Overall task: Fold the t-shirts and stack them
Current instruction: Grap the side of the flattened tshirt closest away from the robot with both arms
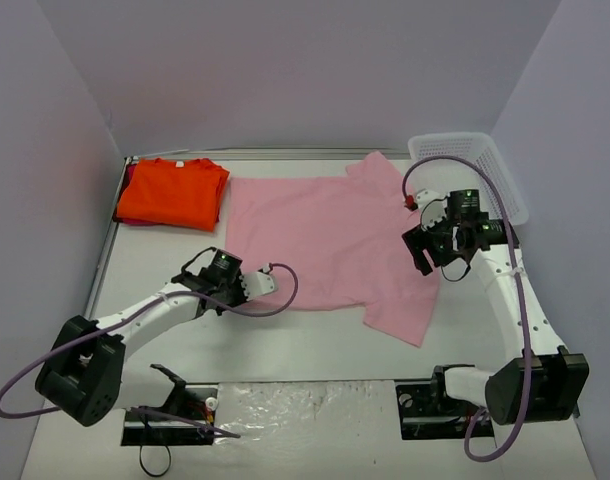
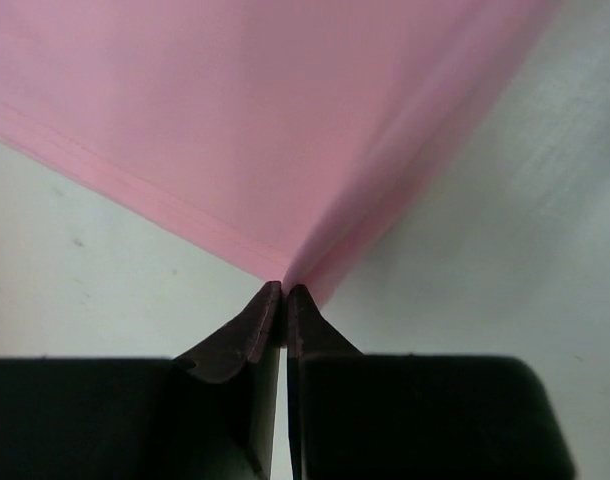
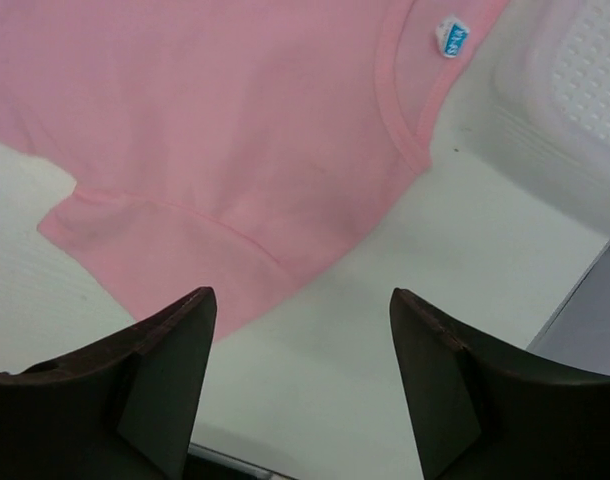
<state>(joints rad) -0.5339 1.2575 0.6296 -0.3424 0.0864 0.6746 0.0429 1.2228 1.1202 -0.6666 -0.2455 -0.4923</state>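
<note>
A pink t-shirt (image 1: 325, 240) lies spread flat across the middle of the white surface (image 1: 315, 350), its neck toward 3 o'clock in the top view and one sleeve reaching toward 5 o'clock. An orange t-shirt (image 1: 173, 193) sits folded at the surface's 10 o'clock corner, just beside the pink one but apart from it. A white mesh basket (image 1: 485, 165) stands at the 2 o'clock corner. The left fingers (image 2: 270, 315) are pressed together, pinching the pink t-shirt's corner at about its 7 o'clock point, and the cloth rises in a taut crease from the tips. The right fingers (image 3: 175, 345) are spread wide and hold nothing. They hover at the shirt's 3 o'clock edge, over bare surface just beside a sleeve, with the collar and its small blue-and-white label (image 3: 451, 37) ahead at 1 o'clock.
</note>
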